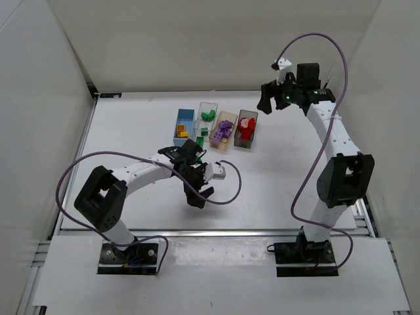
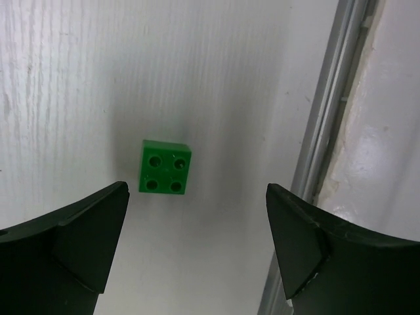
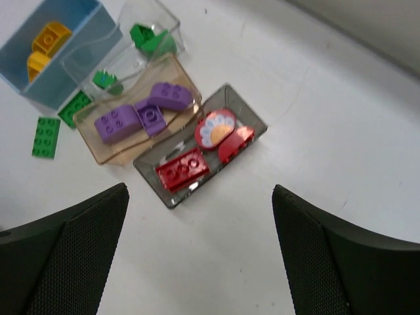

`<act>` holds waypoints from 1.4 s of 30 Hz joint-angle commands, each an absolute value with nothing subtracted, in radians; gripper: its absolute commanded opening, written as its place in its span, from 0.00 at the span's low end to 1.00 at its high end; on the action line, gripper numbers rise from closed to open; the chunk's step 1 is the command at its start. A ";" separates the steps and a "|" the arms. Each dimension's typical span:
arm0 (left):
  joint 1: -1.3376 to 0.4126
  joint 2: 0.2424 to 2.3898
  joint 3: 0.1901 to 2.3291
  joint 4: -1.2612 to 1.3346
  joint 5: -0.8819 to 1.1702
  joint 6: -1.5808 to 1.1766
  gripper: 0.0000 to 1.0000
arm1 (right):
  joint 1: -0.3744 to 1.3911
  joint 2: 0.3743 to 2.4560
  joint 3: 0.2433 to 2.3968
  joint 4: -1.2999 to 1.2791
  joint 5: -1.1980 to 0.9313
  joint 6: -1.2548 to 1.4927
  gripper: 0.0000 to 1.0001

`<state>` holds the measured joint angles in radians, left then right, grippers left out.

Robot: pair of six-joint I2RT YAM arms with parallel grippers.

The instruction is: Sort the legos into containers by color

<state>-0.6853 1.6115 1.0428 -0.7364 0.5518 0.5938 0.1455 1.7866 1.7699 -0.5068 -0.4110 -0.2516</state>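
Note:
A small green lego [image 2: 165,167] lies studs-up on the white table, just ahead of my open, empty left gripper [image 2: 197,243], slightly left of its centre. In the top view the left gripper [image 1: 201,195] is low over the table's front middle and hides that brick. My right gripper [image 1: 268,104] is raised at the back right, open and empty [image 3: 200,256]. Below it stand the light blue bin [image 3: 26,82] with yellow legos [image 3: 49,39], the clear bin [image 3: 164,20] with green legos [image 3: 147,39], the peach bin [image 3: 98,154] with purple legos [image 3: 141,115], and the dark grey bin [image 3: 252,125] with red legos [image 3: 184,169].
Two loose green legos [image 3: 46,136] [image 3: 75,108] lie on the table beside the blue bin; they also show in the top view [image 1: 200,140]. A metal rail [image 2: 328,131] marks the table's edge close to the right of my left gripper. White walls enclose the table.

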 commanded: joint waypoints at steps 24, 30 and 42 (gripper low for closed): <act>-0.798 1.565 0.897 -0.453 0.385 0.744 0.92 | 0.051 1.594 1.566 -0.506 -0.546 -0.238 0.94; -0.792 1.611 0.916 -0.492 0.344 0.746 0.87 | 0.054 1.598 1.569 -0.508 -0.548 -0.242 0.94; -0.762 1.652 0.943 -0.529 0.356 0.765 0.53 | 0.057 1.612 1.562 -0.508 -0.552 -0.249 0.94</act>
<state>-0.7700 1.6459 0.9195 -0.5079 0.3466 0.7582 0.0536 1.6093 1.5646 -0.5228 -0.5285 -0.2440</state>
